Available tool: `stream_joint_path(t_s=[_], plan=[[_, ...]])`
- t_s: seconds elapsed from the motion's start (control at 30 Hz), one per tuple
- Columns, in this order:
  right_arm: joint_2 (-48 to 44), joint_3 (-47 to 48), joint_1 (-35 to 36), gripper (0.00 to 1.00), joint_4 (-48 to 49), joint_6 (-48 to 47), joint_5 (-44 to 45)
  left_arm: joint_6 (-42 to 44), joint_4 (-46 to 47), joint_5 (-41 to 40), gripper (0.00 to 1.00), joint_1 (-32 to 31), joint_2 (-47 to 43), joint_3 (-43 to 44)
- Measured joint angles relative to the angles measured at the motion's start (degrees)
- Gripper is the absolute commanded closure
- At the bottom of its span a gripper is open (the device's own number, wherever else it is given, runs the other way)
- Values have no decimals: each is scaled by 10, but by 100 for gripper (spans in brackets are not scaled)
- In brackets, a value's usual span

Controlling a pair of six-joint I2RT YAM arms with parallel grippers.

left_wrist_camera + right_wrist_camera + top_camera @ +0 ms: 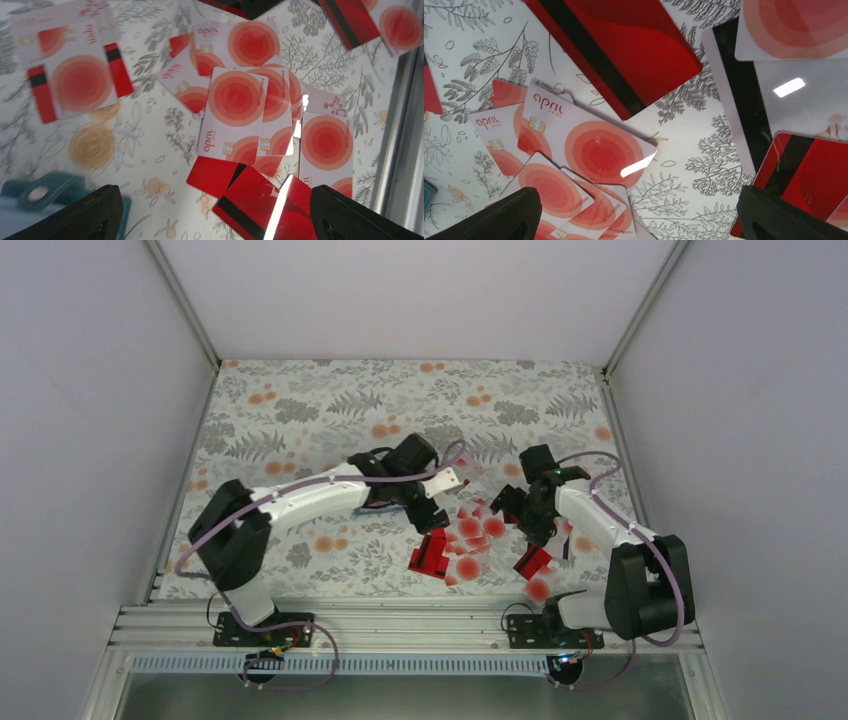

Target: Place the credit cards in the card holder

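Credit cards lie scattered on the floral cloth between my two grippers: pale cards with red dots (470, 530) and red cards with a black stripe (432, 552) (533, 562). More lie by the right arm. My left gripper (428, 515) is open and empty above the pile. Its view shows pale cards (235, 100), red cards (260, 200) between the fingers, and the teal card holder (30, 195) at lower left beside the left finger. My right gripper (515, 508) is open and empty over pale cards (594, 145) and a red card (624, 45). The holder is mostly hidden under the left arm in the top view.
The floral tablecloth (300, 410) covers the table, with grey walls on three sides. A metal rail (400, 625) runs along the near edge by the arm bases. One pale card (538, 589) lies close to that edge.
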Motion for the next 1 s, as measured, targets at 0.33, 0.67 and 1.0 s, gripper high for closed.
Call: stream_joint_path(t_s=[0.33, 0.67, 1.0], plan=[[-32, -30, -58, 1, 26, -58, -19, 64, 4, -57, 9, -48, 156, 96], [-24, -21, -99, 1, 34, -107, -21, 94, -8, -59, 9, -49, 208, 142], [-4, -18, -119, 1, 40, -139, -33, 109, -16, -49, 8, -59, 255, 164]])
